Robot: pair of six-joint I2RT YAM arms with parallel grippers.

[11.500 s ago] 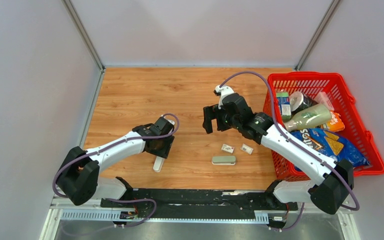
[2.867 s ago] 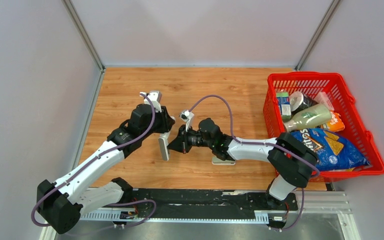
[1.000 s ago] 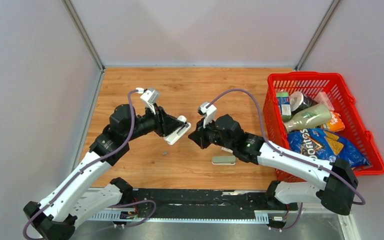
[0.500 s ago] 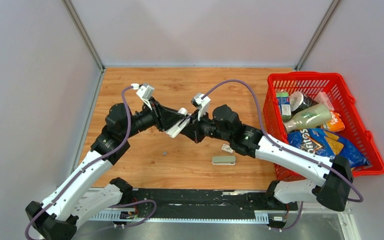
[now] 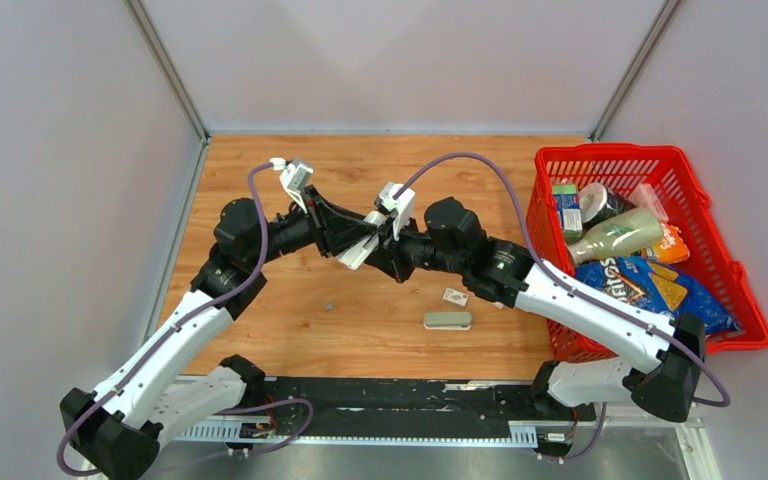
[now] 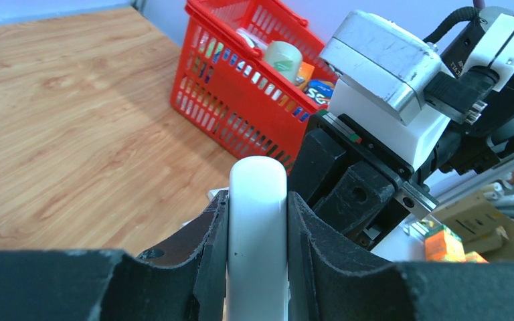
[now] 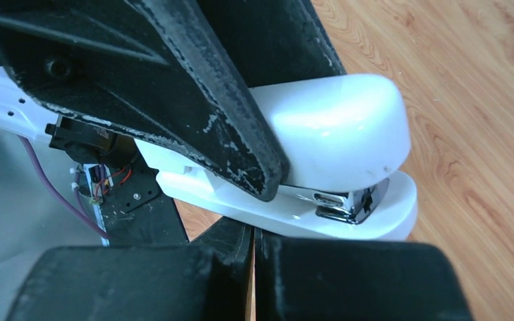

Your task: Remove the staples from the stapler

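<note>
My left gripper (image 5: 352, 240) is shut on a white stapler (image 5: 357, 252) and holds it in the air over the middle of the table. In the left wrist view the stapler (image 6: 257, 221) sits tight between both fingers of that gripper (image 6: 257, 207). My right gripper (image 5: 380, 256) is shut, its tips right up against the stapler's free end. Seen from the right wrist, the right gripper (image 7: 254, 241) lies just under the white base of the stapler (image 7: 334, 134), whose chrome front shows. A tiny grey strip of staples (image 5: 329, 306) lies on the table below.
A grey-green stapler (image 5: 447, 320) lies near the front edge, with a small white printed box (image 5: 454, 296) just behind it. A red basket (image 5: 720, 230) full of groceries stands at the right. Grey walls close in the left, back and right.
The right gripper has moved left until it meets the stapler. The left arm has raised the stapler high and swung it toward the back. The grey strip has not moved.
</note>
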